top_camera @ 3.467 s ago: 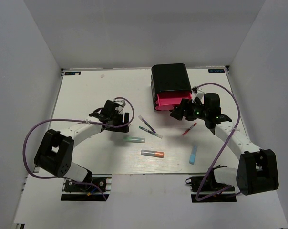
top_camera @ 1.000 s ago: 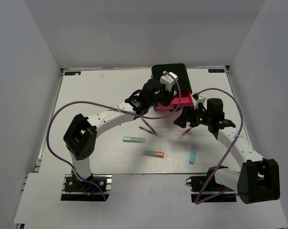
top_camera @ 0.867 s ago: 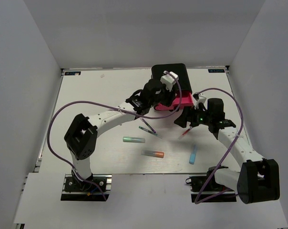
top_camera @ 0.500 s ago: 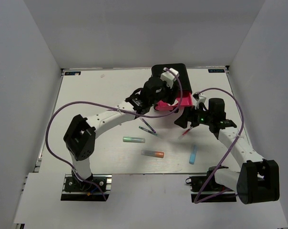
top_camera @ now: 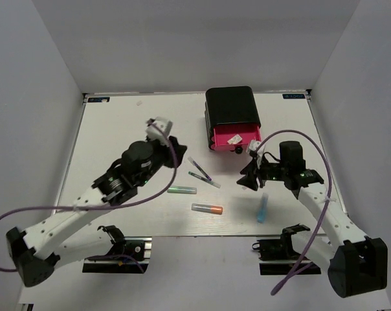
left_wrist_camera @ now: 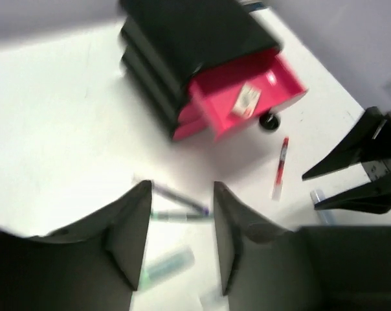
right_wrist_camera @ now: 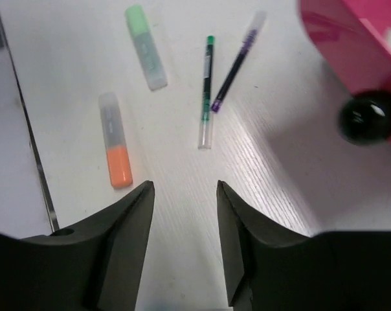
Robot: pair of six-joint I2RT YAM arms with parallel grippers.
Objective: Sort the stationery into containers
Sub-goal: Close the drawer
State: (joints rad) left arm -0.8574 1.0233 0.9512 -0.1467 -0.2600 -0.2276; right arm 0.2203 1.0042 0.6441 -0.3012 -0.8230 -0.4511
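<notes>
— Well, from above, where's the drawer (top_camera: 236,137)?
— Open, sticking out of the black case (top_camera: 231,107) by the table's (top_camera: 118,123) far edge, white eraser (top_camera: 235,138) inside. The light blue marker (top_camera: 263,208) lies close to the near edge.
— Left wrist?
— The left tool (left_wrist_camera: 181,189) has its fingers apart; the red pen (left_wrist_camera: 281,165) lies just near the knob (left_wrist_camera: 268,121).
— Right wrist?
— The right tool (right_wrist_camera: 184,188) is apart too, with the green marker (right_wrist_camera: 145,46) and the orange-capped marker (right_wrist_camera: 115,140) beyond.

Light was bright, even, overhead | shadows soft, short | mild sheen on tabletop (top_camera: 118,129) toward near edge | left wrist view motion-blurred | right wrist view partly blurred
</notes>
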